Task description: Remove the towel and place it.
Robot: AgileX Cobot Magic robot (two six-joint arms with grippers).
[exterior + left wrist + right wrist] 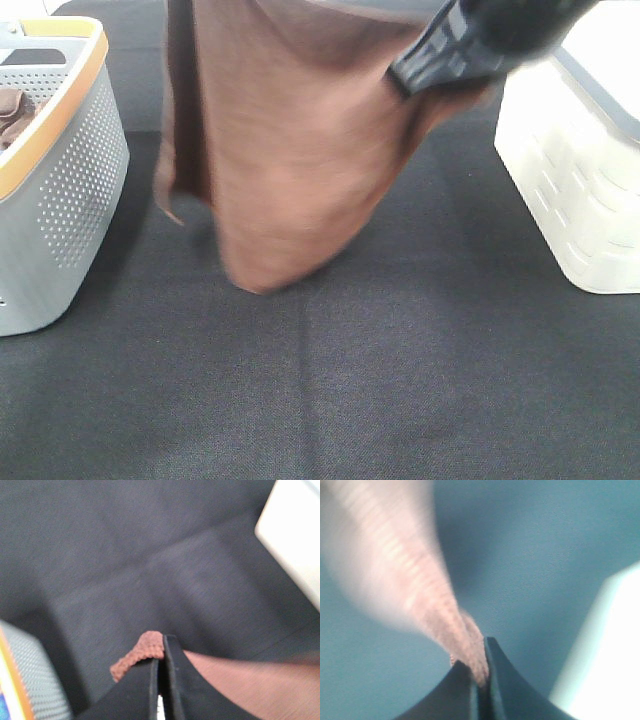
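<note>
The reddish-brown towel (285, 150) hangs in the air over the middle of the dark table, its lower end just above the cloth. My right gripper (405, 78) is shut on its upper right edge; the right wrist view shows the towel (440, 605) pinched between the shut jaws of the right gripper (481, 672). My left gripper (161, 652) is shut on the towel's stitched hem (142, 647); in the exterior high view it is out of frame above the towel's upper left.
A grey perforated basket (70, 170) with an orange rim stands at the left, with a bunched brown cloth (12, 112) inside. A white plastic bin (575, 170) stands at the right. The dark tablecloth (330, 390) spreads below and in front.
</note>
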